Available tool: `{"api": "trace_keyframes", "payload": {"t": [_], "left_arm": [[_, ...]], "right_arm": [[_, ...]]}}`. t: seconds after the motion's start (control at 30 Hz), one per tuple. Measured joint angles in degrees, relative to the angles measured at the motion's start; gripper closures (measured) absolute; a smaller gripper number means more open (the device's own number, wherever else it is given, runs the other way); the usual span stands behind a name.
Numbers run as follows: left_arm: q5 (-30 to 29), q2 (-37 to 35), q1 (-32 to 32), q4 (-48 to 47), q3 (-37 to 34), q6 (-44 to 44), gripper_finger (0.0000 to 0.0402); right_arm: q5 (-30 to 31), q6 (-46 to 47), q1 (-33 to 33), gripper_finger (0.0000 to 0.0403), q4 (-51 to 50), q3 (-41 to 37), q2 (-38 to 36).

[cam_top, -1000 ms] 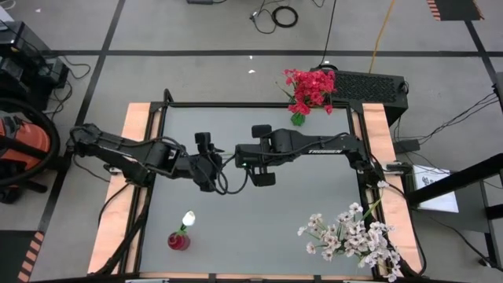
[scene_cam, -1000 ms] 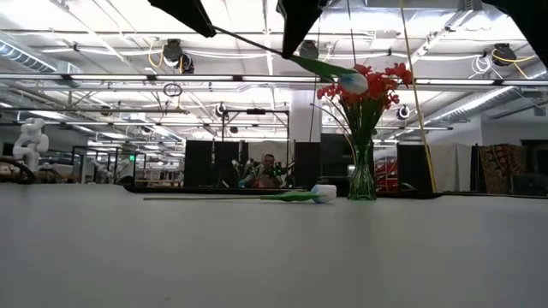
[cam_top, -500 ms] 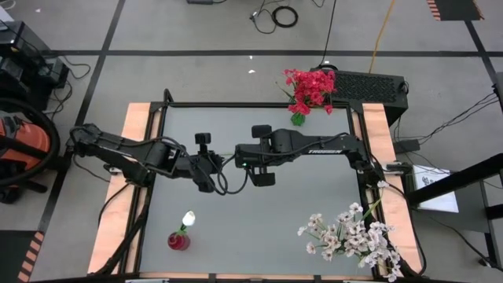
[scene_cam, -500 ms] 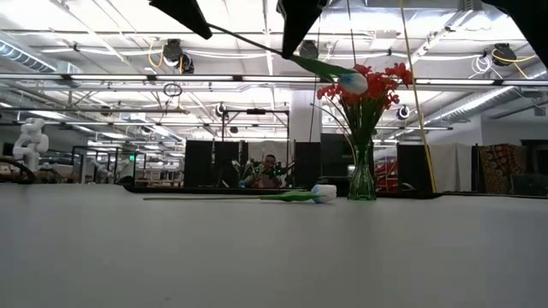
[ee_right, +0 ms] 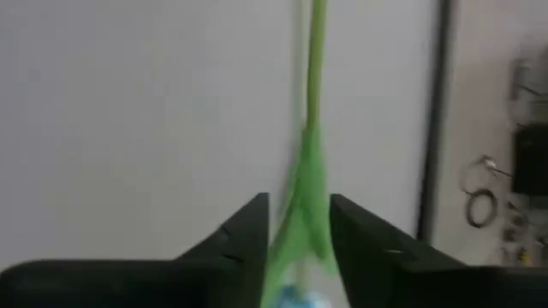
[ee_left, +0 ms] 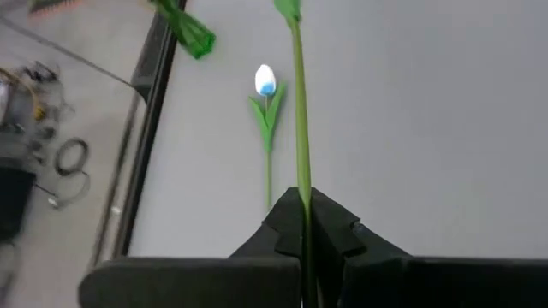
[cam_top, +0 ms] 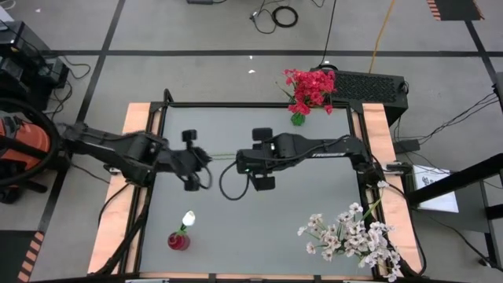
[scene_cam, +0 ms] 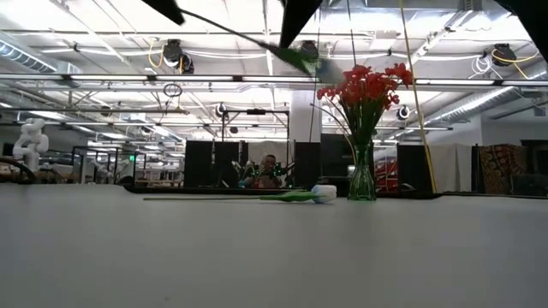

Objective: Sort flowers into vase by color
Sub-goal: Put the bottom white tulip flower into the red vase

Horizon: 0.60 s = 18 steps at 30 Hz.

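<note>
A white tulip on a long green stem (cam_top: 224, 155) hangs above the table's middle between my two grippers. My left gripper (ee_left: 304, 201) is shut on the stem. My right gripper (ee_right: 300, 227) stands open, its fingers on either side of the tulip's leaves (ee_right: 304, 205), with the blossom (ee_right: 295, 299) just behind them. In the low view the stem (scene_cam: 231, 32) slants across the top. A second tulip (ee_left: 265, 81) lies flat on the table. The red flowers (cam_top: 310, 88) stand in a green vase at the table's back edge, right of the middle. My left gripper pinches the tulip's bare stem (ee_left: 301, 184) between its two fingers. The fingers slant downward and lie along the stem, which runs straight out past their tips toward the right gripper, clear of the table. My right gripper: I cannot tell whether its open fingers touch the leaves.
A red vase (cam_top: 178, 240) holding one white tulip bud (cam_top: 189, 218) stands near the front left. Pale pink-white sprays (cam_top: 354, 232) lie at the near right corner. The table has a raised dark frame (cam_top: 259, 104) and wooden side strips.
My left gripper has gone toward the table's left edge and a little up, drawing the tulip along by its stem. In the low view the blossom has moved from in front of the red flowers up toward the right gripper.
</note>
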Motion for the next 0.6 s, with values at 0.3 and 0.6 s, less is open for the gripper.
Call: {"api": "trace_keyframes", "payload": {"t": [0.3,0.6], "left_arm": [[1.87,-16.12,-3.34,-2.87,0.04,-8.35,0.04],[1.95,-23.93,-8.09,5.15,0.04,-5.29,0.0401]], "right_arm": [[9.4,5.49,3.86,0.0213,1.66,0.0,-11.85],[16.92,6.26,10.09,0.0209,9.29,0.15,-25.34]]}}
